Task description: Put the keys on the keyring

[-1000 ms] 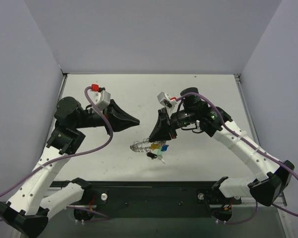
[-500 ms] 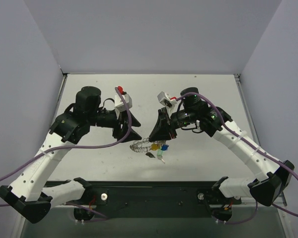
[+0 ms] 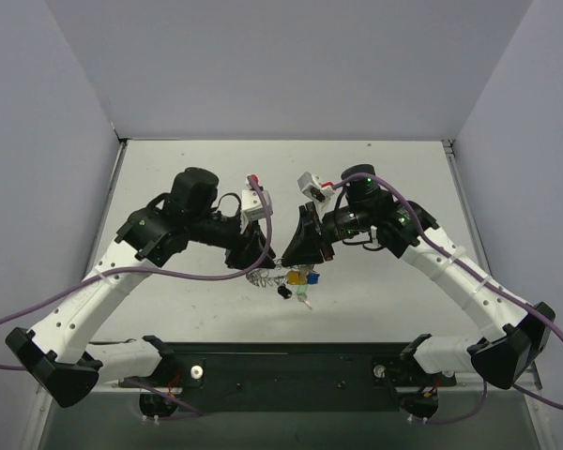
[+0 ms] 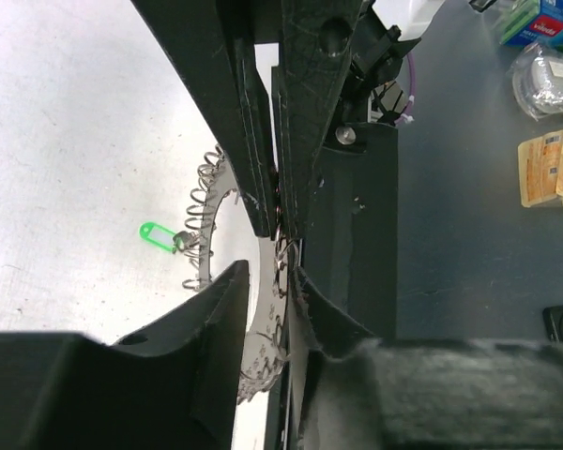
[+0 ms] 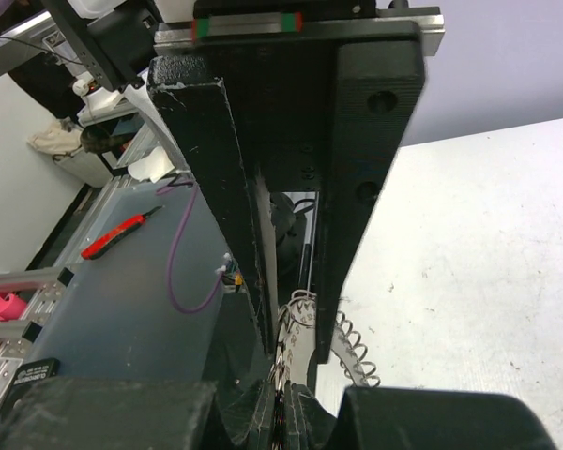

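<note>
- Robot lab: bare white table [image 3: 375, 300] boxed in by plain grey walls [image 3: 291, 66].
- Cabled robot arms [image 3: 450, 272] bolted to a black rail [image 3: 291, 361].
- Beyond, metal framing [image 5: 19, 279], a red-handled tool [image 5: 117, 234].

Even overhead light kept the white table [image 3: 385, 300] bright, shadows beneath the arms [image 3: 94, 300] soft and short — the keyring [image 4: 199, 202] glinted a little. Wrist views went murky up close (the nearest black housing [image 4: 469, 394] blurred)

One overhead, two close wrist views
</note>
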You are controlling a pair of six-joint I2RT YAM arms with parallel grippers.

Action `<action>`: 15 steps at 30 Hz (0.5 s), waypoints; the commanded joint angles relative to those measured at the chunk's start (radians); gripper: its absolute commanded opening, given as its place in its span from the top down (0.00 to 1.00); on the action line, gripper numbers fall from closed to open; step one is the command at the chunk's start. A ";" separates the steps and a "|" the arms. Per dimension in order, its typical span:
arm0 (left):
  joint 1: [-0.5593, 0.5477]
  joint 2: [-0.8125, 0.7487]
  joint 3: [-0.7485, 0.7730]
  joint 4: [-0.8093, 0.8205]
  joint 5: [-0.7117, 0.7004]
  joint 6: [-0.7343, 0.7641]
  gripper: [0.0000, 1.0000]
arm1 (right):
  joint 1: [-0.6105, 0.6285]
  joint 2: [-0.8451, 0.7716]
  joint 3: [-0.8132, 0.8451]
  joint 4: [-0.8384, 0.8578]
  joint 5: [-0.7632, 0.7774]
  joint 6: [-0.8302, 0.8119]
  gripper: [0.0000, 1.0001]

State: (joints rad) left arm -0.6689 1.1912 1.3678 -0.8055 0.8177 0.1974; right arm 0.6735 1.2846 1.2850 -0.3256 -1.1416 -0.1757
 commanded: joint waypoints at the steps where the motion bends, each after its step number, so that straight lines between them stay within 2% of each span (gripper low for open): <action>1: -0.015 0.010 0.057 0.006 0.005 0.020 0.76 | -0.006 -0.011 0.033 0.057 -0.052 -0.007 1.00; 4: -0.023 0.015 0.056 0.032 0.003 0.013 0.89 | -0.006 -0.010 0.031 0.054 -0.058 -0.007 1.00; 6: -0.026 0.013 0.054 0.045 0.006 0.007 0.90 | -0.006 -0.008 0.030 0.054 -0.060 -0.008 1.00; 7: -0.026 0.010 0.054 0.057 0.008 0.004 1.00 | -0.006 -0.005 0.031 0.054 -0.058 -0.008 1.00; 15: -0.023 -0.070 0.002 0.189 0.009 -0.039 1.00 | -0.012 0.002 0.020 0.053 -0.064 -0.011 1.00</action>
State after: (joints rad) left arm -0.6865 1.1954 1.3746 -0.7883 0.8101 0.1829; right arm 0.6651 1.2850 1.2850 -0.3264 -1.1427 -0.1764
